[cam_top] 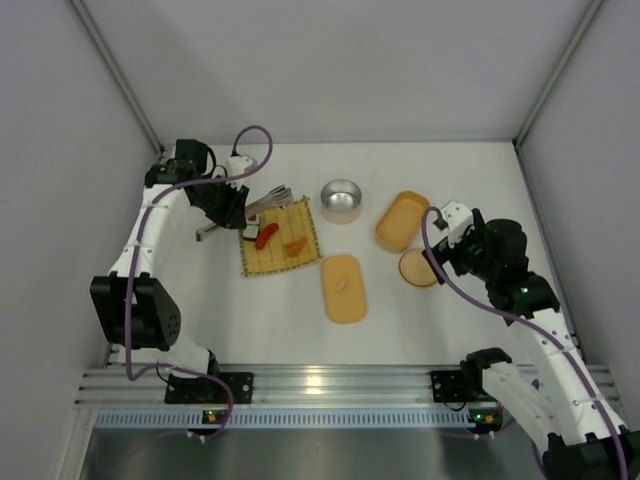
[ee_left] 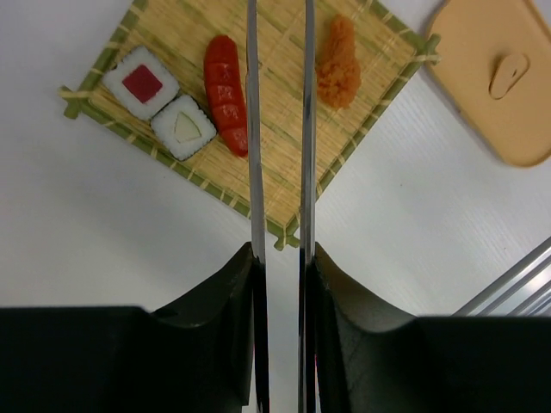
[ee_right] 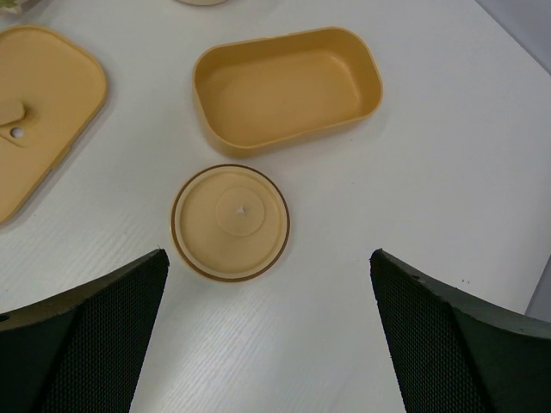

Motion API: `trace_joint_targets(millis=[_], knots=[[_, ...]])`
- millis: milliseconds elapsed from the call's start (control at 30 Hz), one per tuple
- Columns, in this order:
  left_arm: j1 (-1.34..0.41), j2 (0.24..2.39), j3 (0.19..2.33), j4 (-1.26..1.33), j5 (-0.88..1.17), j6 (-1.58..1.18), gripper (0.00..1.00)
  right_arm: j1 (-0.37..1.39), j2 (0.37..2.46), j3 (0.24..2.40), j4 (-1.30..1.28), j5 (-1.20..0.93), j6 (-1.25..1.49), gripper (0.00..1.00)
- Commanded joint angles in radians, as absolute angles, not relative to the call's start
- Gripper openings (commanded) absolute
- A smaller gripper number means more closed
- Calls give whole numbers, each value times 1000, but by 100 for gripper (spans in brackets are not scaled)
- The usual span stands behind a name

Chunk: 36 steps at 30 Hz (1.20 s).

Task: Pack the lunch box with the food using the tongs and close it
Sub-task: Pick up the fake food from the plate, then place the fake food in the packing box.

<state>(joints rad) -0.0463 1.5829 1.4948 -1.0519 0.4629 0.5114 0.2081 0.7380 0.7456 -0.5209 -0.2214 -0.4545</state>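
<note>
My left gripper [cam_top: 235,212] [ee_left: 281,249] is shut on the tongs [cam_top: 272,200] [ee_left: 255,129], one finger pressed against the outside of each thin metal arm. The arms run out over the woven mat [ee_left: 185,34], between a red piece [ee_left: 225,95] and an orange fried piece [ee_left: 338,62]. Two white rolls, one with a red centre [ee_left: 142,83] and one with a green centre [ee_left: 183,127], lie at the mat's left corner. The lunch box [cam_top: 402,220] [ee_right: 288,86] stands empty at the right. Its flat lid [cam_top: 343,288] [ee_left: 499,77] lies between mat and box. My right gripper [cam_top: 447,240] [ee_right: 267,258] hangs open over the table.
A round tan lid [cam_top: 418,268] [ee_right: 231,222] lies just in front of the lunch box, below my right gripper. A steel bowl [cam_top: 341,198] stands behind the oblong lid, between mat and box. Grey walls close in the table at the back and both sides.
</note>
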Motion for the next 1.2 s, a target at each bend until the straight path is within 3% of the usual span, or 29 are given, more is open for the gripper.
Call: trace_joint_targets(millis=[0,433,833,1000,1167], knots=[[-78,1554,1586,-1074,537,454,0,178,745,758,-480,-216,-411,99],[-276,1764,1745,-919,517,305,0,92,808,765,-505,-259,-316,99],[-341,1940,1819,-831,463,268,3,63,845,833,-545,-344,-250,100],[-341,1980,1847,-819,448,267,12,63,847,850,-545,-360,-235,99],[-341,1994,1882,-831,469,255,35,63,853,847,-534,-364,-229,99]])
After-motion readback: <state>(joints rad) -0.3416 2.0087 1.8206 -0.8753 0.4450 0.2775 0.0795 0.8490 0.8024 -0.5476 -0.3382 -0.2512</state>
